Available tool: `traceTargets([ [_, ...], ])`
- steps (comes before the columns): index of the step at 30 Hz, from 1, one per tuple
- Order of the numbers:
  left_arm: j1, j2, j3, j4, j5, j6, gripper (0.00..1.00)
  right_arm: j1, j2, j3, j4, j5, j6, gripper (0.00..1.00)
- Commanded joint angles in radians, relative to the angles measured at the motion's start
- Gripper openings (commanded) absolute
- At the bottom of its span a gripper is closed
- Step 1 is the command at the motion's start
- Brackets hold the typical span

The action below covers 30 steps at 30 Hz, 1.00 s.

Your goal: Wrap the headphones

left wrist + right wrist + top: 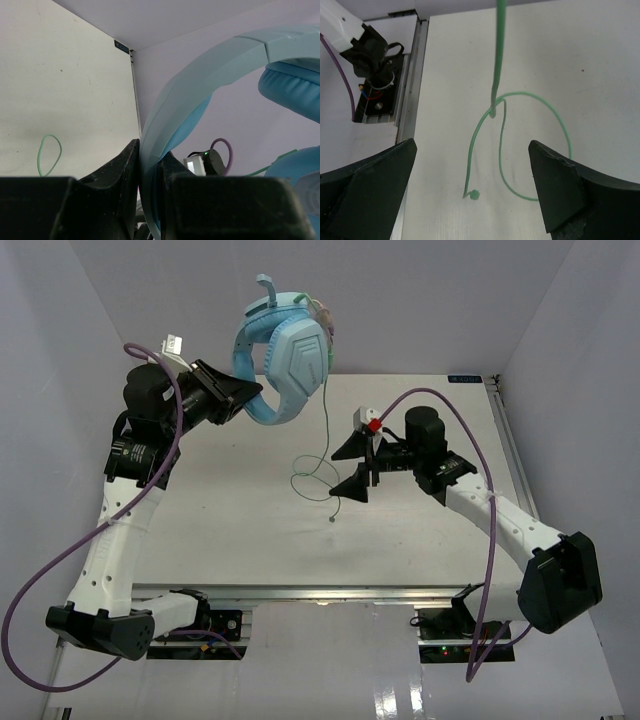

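- Pale blue headphones (270, 335) hang in the air above the far edge of the table (200, 530). The left gripper (238, 400) holds them up, its jaws pinched tight on the band (200, 85).
- The green cable (326, 425) drops from beside the earcup (300, 360) to the table. Its slack lies there in a loose loop (555, 130) and ends in a small plug (331, 520).
- The right gripper (358, 466) hovers well above the table, jaws spread wide with nothing in them. In its wrist view the hanging cable comes down between the two jaws.
- My judgement on handling: the headset looks light and the band stiff, so a pinch on the band should carry it. Smooth plastic may swivel in the jaws under the earcups' weight.
- The cable looks thin, limp and a little springy. It would likely slide through a slack pinch and uncoil if released.
- The best hold is probably the straight hanging stretch above the loop, not the plug, so turns can be laid round the headset.
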Motion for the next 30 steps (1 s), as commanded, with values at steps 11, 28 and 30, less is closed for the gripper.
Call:
traceTargets([
  [11,-0.001,-0.061,0.008,0.082,-0.013,-0.033,0.0,0.142,0.062,0.017,-0.048,0.315,0.001,0.7],
  [28,0.009,-0.056,0.068,0.043,-0.099,-0.008,0.0,0.124,-0.126,-0.155,-0.284,0.41,-0.403,0.08],
  [30,0.019,-0.047,0.101,0.025,-0.117,0.011,0.0,0.075,-0.168,-0.225,-0.32,0.425,-0.448,0.08],
])
